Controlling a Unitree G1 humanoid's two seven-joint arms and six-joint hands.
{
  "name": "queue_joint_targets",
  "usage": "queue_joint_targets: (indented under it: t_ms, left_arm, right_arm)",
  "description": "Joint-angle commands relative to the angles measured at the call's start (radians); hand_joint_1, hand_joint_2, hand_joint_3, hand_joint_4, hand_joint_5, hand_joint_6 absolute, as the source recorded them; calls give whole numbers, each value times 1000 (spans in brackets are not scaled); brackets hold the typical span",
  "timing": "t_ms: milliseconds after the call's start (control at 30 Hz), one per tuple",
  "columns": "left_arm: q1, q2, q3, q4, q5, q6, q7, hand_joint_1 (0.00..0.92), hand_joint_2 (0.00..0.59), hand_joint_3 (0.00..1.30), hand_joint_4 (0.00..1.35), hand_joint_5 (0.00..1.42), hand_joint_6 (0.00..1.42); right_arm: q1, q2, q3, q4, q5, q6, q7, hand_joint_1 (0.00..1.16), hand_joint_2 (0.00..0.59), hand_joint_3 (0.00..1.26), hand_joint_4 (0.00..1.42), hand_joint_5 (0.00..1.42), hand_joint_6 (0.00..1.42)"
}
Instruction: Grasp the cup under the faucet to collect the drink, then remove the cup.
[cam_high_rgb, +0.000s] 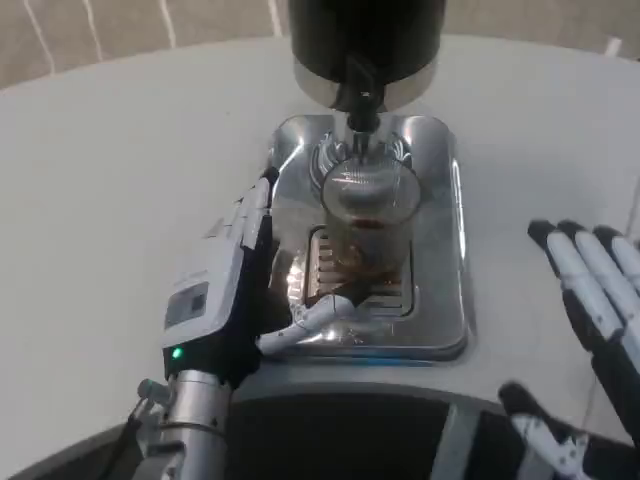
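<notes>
Clear ribbed glass cup (367, 215) w/ a little brown drink at bottom stands upright on shiny silver drip tray (445, 250), under black faucet (360, 90). Left hand (225, 300) just beside cup, fingers apart, holding nothing. Right hand (600, 310) over white tabletop (120, 170), fingers spread, nothing held.

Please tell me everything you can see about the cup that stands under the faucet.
The cup is a clear, ribbed glass, standing upright on the shiny metal drip tray, directly below the faucet. A little brown drink lies at its bottom. The left hand is beside it on its left, with its thumb reaching toward the base; whether it touches cannot be told. The right hand is apart from it, open.
</notes>
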Motion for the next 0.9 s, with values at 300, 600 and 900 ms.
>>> queue_joint_targets:
  t_ms: [300, 600, 900]
  left_arm:
    - [-55, -31, -8, 90, -28, -60, 36, 144, 38, 0, 0, 117, 170]
    - [-96, -69, 2, 170, -58, -113, 73, 171, 37, 0, 0, 134, 178]
    - [-145, -100, -17, 234, -71, -138, 61, 262, 33, 0, 0, 150, 212]
  right_arm:
    - [191, -17, -9, 146, 16, -180, -157, 723, 329, 0, 0, 0, 0]
    - [273, -10, -24, 124, 48, -197, -158, 750, 318, 0, 0, 0, 0]
    - [295, -15, -66, 111, 86, -198, -142, 758, 311, 0, 0, 0, 0]
